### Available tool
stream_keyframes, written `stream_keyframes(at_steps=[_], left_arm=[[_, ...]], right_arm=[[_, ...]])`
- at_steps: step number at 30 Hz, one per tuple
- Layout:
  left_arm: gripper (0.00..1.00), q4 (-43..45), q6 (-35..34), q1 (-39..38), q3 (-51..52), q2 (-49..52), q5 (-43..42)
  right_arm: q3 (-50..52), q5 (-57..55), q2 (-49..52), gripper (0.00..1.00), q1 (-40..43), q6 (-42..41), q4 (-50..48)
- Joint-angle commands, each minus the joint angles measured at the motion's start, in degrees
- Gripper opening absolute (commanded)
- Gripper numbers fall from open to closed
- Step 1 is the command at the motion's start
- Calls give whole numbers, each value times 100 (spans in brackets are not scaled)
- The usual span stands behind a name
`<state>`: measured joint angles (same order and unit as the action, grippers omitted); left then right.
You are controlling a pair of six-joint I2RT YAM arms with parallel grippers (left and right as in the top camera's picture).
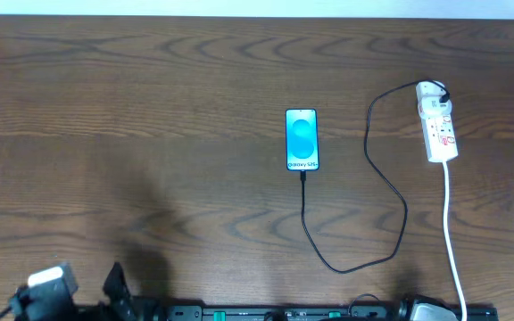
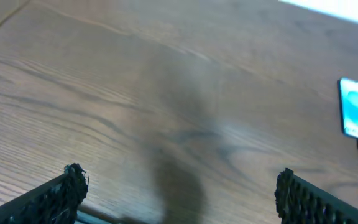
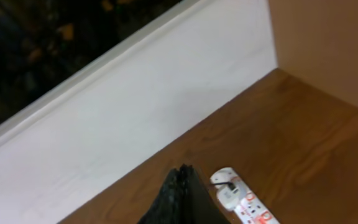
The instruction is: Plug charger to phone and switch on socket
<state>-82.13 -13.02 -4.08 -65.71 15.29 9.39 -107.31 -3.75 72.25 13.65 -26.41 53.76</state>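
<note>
Left gripper (image 2: 180, 180) stands wide, its 2 fingers (image 2: 73, 186) far apart above bare bench (image 2: 135, 81), holding nothing. Right gripper (image 3: 183, 186) is closed, its fingers pressed together with nothing between them. It hangs high up, well away from the bench's far right corner and the socket (image 3: 244, 202).

Phone (image 1: 302, 138) lies flat at mid-bench, screen up and lit light blue. Charger (image 1: 303, 201) tip meets the phone's near short edge; whether it is fully seated cannot be told. From the phone the cable runs toward the near edge, loops right, then climbs to a white adapter (image 1: 433, 90) at the socket's far end. The socket lies right of the phone, well apart from it. A white cord (image 1: 451, 232) trails from the socket to the near edge. Switch position cannot be read.
</note>
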Motion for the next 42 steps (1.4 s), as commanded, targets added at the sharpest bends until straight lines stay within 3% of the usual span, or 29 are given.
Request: stream_keyframes(at_steps=[1,11,24,42], left_arm=[[98,-11,74,109,-52,-476,72],[98,-13,74,177,-52,-1252,72],[98,-15,74,439,-52,-1478,72],[98,-131,74,1067,-76,-1515,66]], right_arm=[[-15,748,-61,1,-24,166,116],[-13,929,-417,1,-24,168,223],[151,1023,-984,1,-33,160,144],[968,1036,-2699,1,-625,160,-678]])
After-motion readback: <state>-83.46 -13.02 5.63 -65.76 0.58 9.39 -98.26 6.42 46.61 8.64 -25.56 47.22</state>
